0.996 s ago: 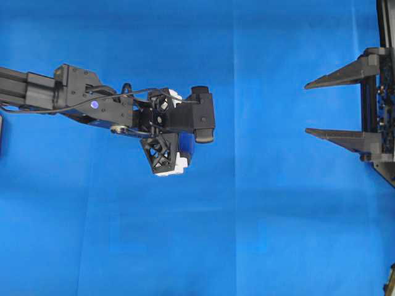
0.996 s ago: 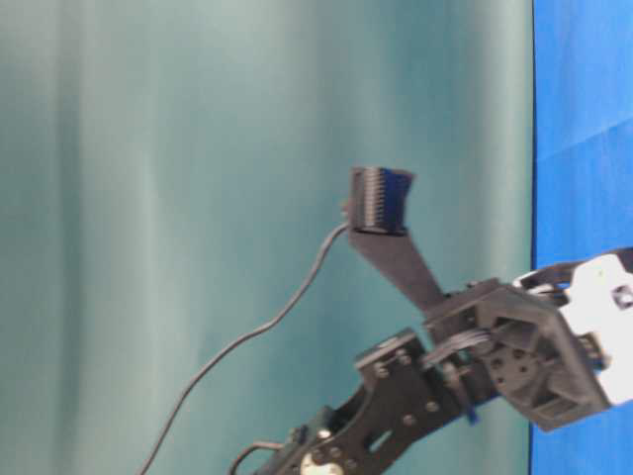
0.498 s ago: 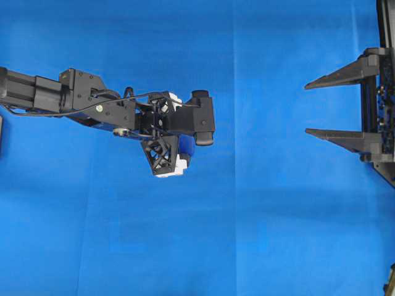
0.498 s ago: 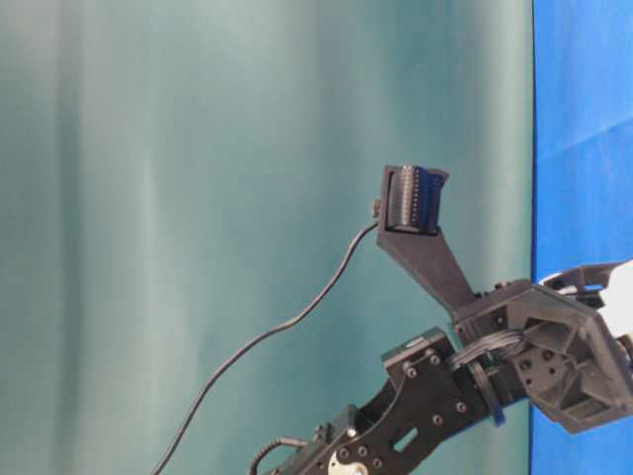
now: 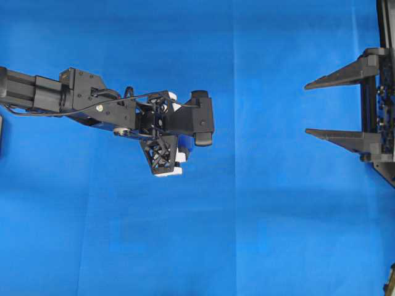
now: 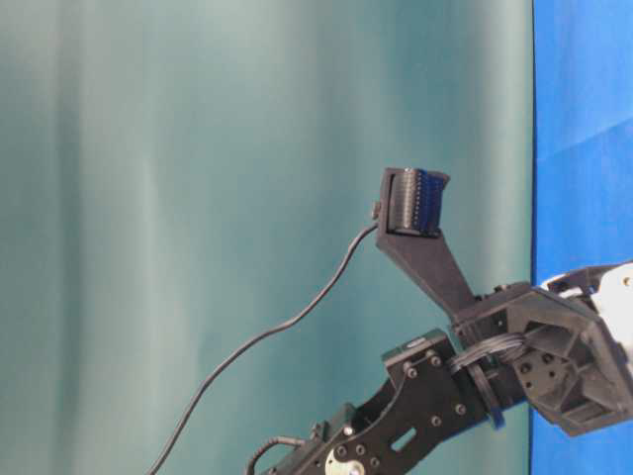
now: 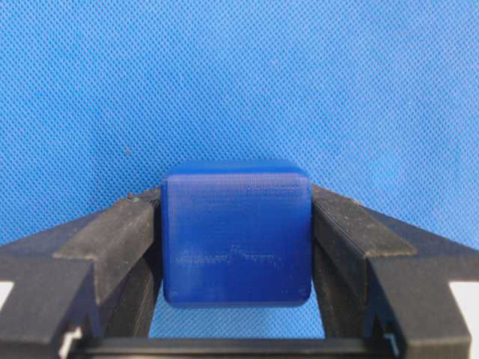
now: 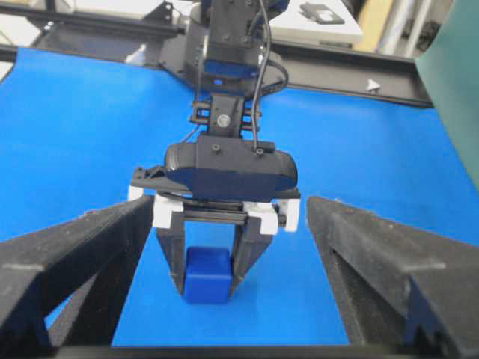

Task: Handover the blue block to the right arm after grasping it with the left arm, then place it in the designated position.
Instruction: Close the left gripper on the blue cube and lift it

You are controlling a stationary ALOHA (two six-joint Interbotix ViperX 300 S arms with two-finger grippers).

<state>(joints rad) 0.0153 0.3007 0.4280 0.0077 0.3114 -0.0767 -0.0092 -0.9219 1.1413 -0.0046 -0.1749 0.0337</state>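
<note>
Where the overhead view looks down on the blue cloth [image 5: 259, 216], we see the left arm [image 5: 74, 98] stretched in from the left edge, its wrist camera housing [image 5: 200, 117] covering the fingers below it, so from here we cannot make out the blue block. At the right edge, well apart from it, the right gripper [image 5: 308, 108] shows two long pointed fingers spread wide with bare cloth between them. In the table-level view we get only the left arm's wrist bracket [image 6: 554, 361], a black cable [image 6: 267, 336] looping against the teal curtain [image 6: 198, 198], and a strip of the cloth at the right; neither the block nor any fingertips show here. In the left wrist view the blue block [image 7: 236, 232] sits between the two black fingers [image 7: 112, 247] of the left gripper [image 7: 236, 299], and both fingers press flat against its opposite sides, the cloth directly behind it. In the right wrist view we look past our own wide-apart right fingers [image 8: 75, 254] at the left gripper [image 8: 209, 288] pointing down, white brackets [image 8: 161, 213] at its shoulders, with the blue block [image 8: 207, 275] pinched between its tips and seemingly resting on the cloth; the right fingers hold nothing.
</note>
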